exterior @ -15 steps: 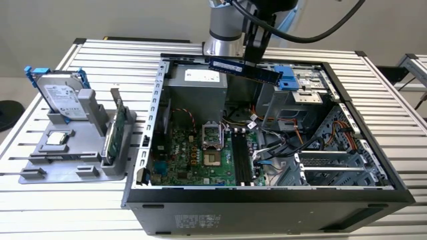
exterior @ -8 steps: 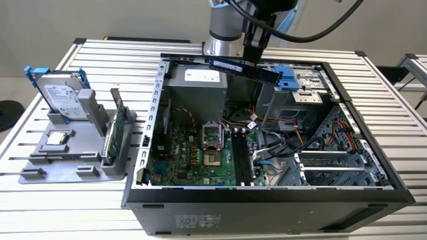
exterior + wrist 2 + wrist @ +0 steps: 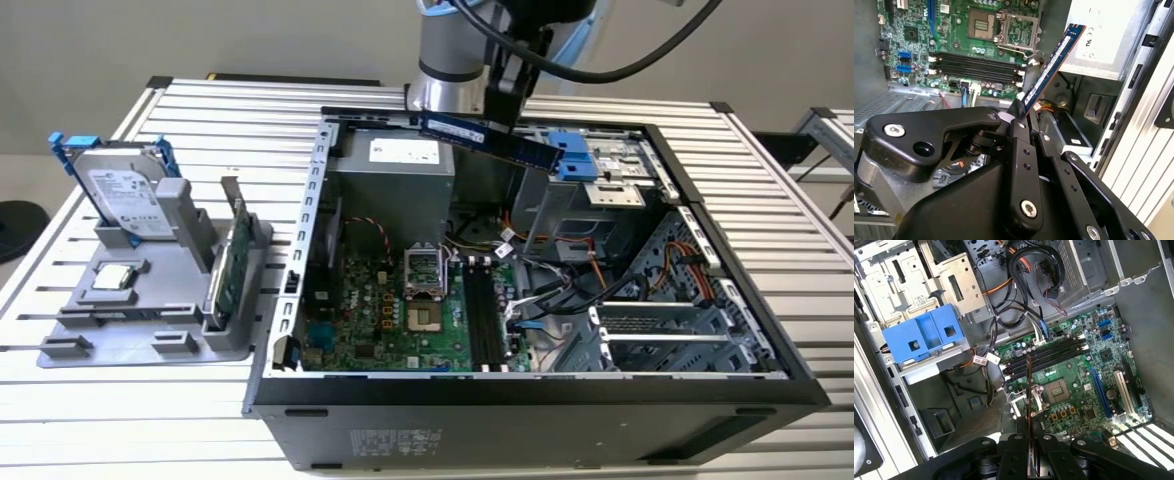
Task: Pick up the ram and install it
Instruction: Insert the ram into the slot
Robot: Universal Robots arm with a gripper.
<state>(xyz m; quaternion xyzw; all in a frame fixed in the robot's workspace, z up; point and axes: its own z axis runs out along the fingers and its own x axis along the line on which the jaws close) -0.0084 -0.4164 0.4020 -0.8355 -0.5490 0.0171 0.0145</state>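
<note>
The ram [image 3: 487, 140], a long blue stick with black chips, hangs in the air over the back of the open computer case [image 3: 310, 230]. My gripper [image 3: 505, 118] is shut on it from above. In the second wrist view the ram [image 3: 1054, 62] sticks out from between the black fingers [image 3: 1021, 150], with the gripper [image 3: 1024, 112] clamped on its middle. In the first wrist view the ram [image 3: 1029, 390] is seen edge-on in the gripper [image 3: 1030, 440], above the motherboard. The black memory slots [image 3: 483, 315] [image 3: 979, 65] [image 3: 1046, 355] lie below and hold nothing.
Inside the case are the green motherboard [image 3: 387, 310], loose cables [image 3: 1029, 270], a blue drive bracket [image 3: 924, 337] and a silver power supply [image 3: 1109, 35]. On the exterior view's left, a grey holder [image 3: 147, 320] carries a hard drive [image 3: 127, 195] and a green card [image 3: 238, 260].
</note>
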